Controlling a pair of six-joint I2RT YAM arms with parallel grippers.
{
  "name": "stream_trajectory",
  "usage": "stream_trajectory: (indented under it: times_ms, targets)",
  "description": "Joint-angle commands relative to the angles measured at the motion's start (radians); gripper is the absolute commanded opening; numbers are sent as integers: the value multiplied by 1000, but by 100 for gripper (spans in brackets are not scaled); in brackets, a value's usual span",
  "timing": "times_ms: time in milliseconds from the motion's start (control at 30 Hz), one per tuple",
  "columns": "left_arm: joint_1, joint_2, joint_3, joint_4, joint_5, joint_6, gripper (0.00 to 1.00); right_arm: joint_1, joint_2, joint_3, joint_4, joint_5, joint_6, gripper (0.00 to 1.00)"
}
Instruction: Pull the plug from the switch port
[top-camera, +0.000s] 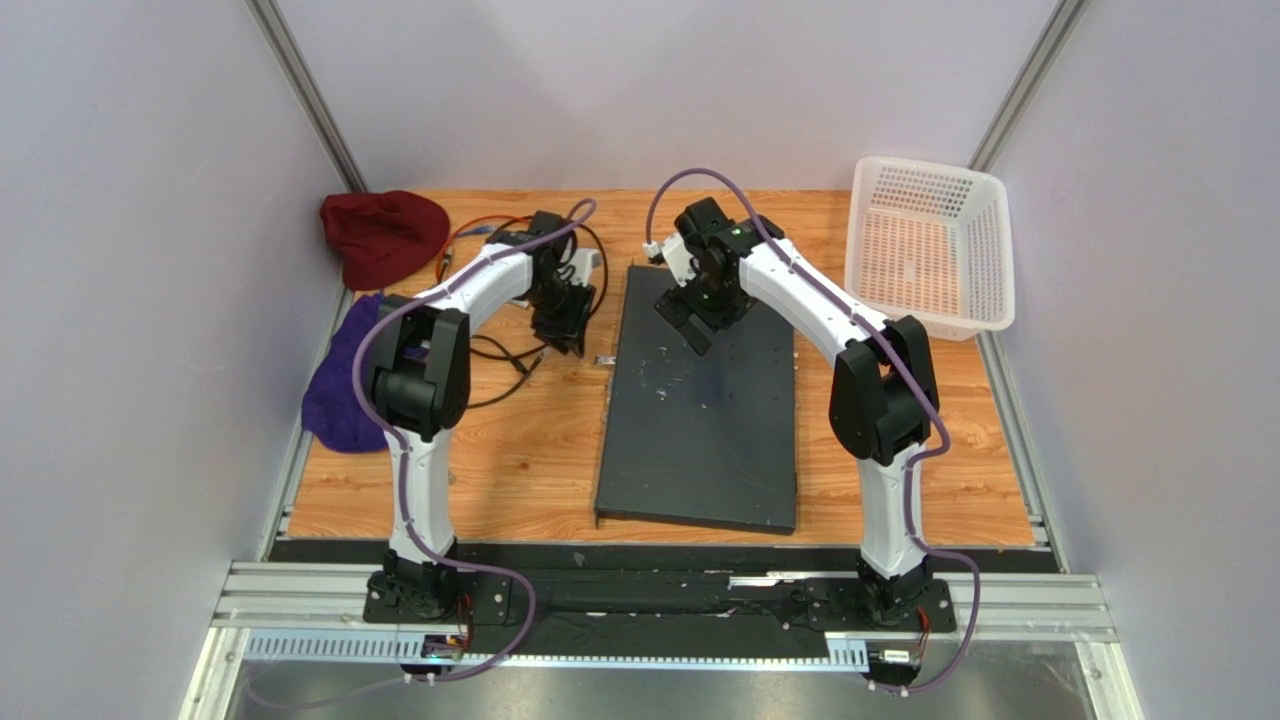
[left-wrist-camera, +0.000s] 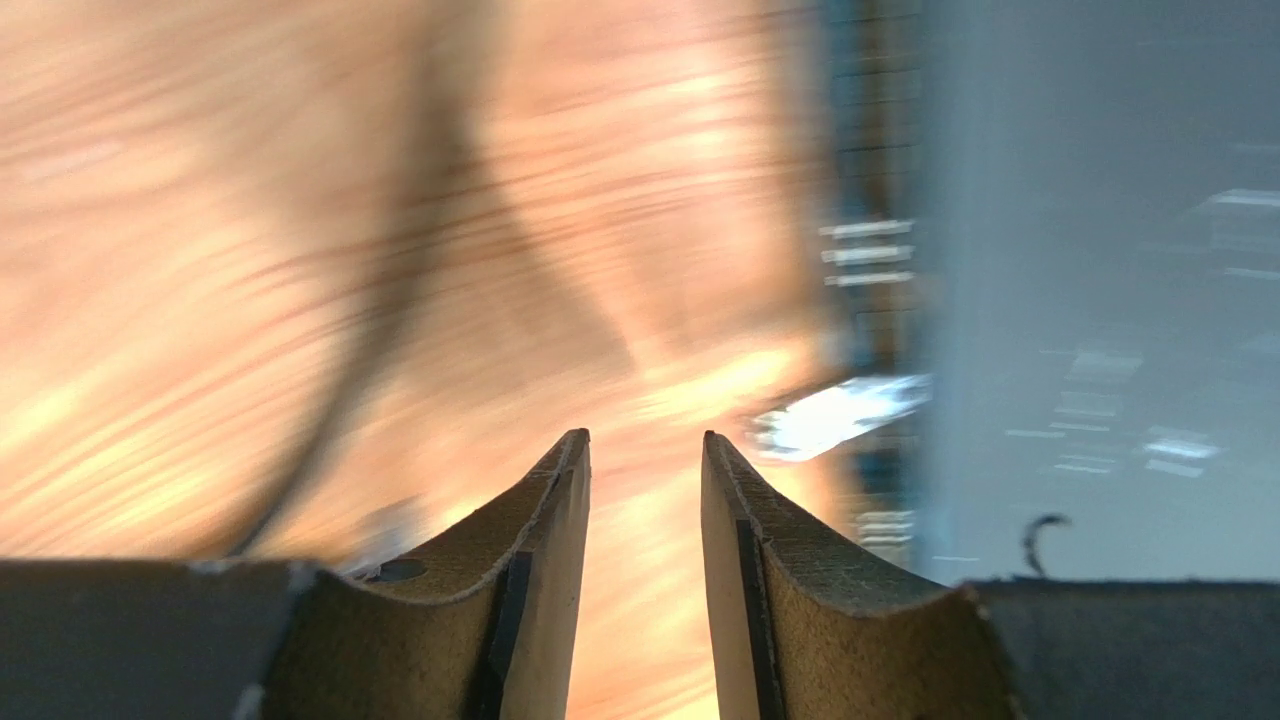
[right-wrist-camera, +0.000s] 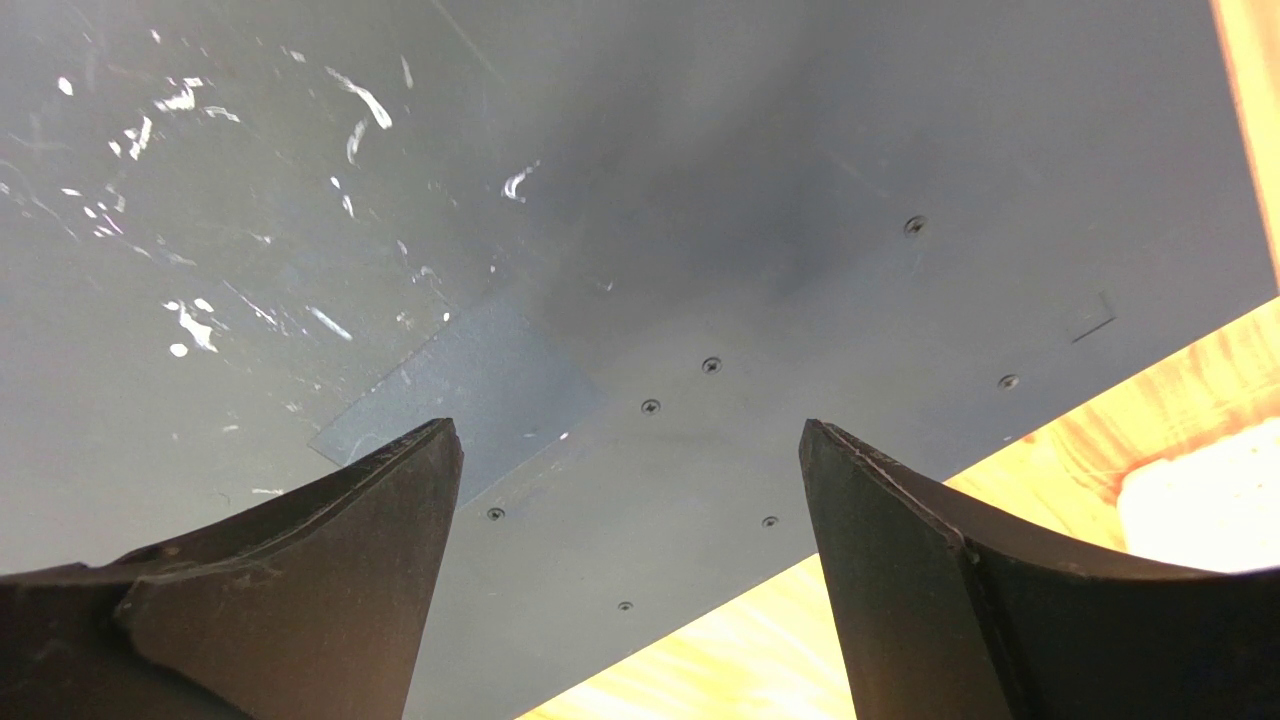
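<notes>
We should centre our part-spread, empty left gripper on the plug just ahead to its right before pinching.

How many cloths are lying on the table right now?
2: a dark red cloth at the far left corner, and a purple cloth along the left edge, just nearer. Others could lie out of sight.
</notes>
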Motion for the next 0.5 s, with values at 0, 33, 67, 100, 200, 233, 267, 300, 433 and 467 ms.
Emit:
stream_trajectory:
  times_ms: [0, 33, 67, 100, 200, 233, 267, 300, 433, 467]
  targets:
    - [73, -90, -46, -44, -191, 60, 43, 0, 8, 71, 16, -10, -19, 88]
    - [75, -93, -44, -53, -189, 62, 43, 1, 18, 93, 16, -10, -19, 88]
    - [75, -92, -43, -53, -180, 65, 43, 0, 24, 104, 17, -11, -19, 88]
    - [76, -98, -46, -50, -134, 63, 43, 0, 30, 117, 14, -10, -19, 88]
    - [76, -127, -63, -21, -20, 36, 43, 1, 47, 158, 13, -10, -19, 88]
    - [81, -136, -69, 2, 30, 29, 43, 0, 51, 164, 14, -11, -19, 88]
    - [84, -141, -81, 16, 89, 22, 43, 0, 54, 175, 13, -10, -19, 88]
    - [92, -158, -92, 34, 208, 17, 43, 0, 53, 176, 11, -11, -23, 88]
    - [96, -147, -110, 96, 344, -18, 46, -2, 44, 178, 8, -43, -29, 88]
    - [98, -130, -83, 84, 355, -18, 47, -3, 39, 178, 10, -43, -30, 88]
